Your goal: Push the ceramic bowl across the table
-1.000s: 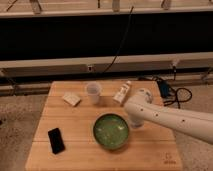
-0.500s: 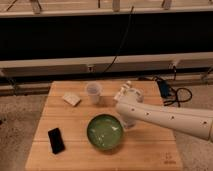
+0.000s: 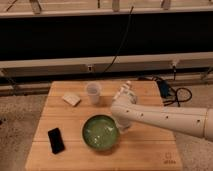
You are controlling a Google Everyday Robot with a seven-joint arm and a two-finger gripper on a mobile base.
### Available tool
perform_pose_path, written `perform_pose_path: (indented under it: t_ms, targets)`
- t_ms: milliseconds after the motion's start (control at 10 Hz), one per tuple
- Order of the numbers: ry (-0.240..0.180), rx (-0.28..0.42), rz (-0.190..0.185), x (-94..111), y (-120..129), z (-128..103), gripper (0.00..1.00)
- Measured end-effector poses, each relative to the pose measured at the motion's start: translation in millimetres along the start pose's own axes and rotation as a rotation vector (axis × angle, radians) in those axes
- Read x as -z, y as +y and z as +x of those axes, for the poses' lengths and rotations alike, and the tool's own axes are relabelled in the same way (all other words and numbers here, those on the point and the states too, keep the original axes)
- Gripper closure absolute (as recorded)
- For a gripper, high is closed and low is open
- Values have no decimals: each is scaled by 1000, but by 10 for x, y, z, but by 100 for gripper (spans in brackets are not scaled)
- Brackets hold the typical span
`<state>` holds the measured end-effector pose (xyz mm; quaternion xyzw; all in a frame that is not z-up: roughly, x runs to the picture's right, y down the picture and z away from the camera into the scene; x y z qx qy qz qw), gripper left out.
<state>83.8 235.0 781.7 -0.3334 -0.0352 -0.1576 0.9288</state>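
The ceramic bowl [image 3: 100,132] is round and glossy green with a dark rim. It sits on the light-wood table [image 3: 145,150], left of centre toward the front. My white arm reaches in from the right. The gripper [image 3: 121,125] is low at the bowl's right rim, touching or nearly touching it.
A small white translucent cup [image 3: 93,93] stands at the back centre. A pale flat object [image 3: 71,99] lies at the back left. A black phone [image 3: 56,140] lies at the front left. A dark logo mark [image 3: 170,161] is at the front right corner. Cables [image 3: 172,92] lie on the floor to the right.
The bowl has slid left across the table, with my gripper following against its right side. The arm has swung further left.
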Motion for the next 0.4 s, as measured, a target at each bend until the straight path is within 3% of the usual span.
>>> perform_pose_path:
  t_ms: [100,400]
  targets:
    - [-5,11,2,5,-44,-153,97]
    - [-1,38,-1,9,-34,-223,97]
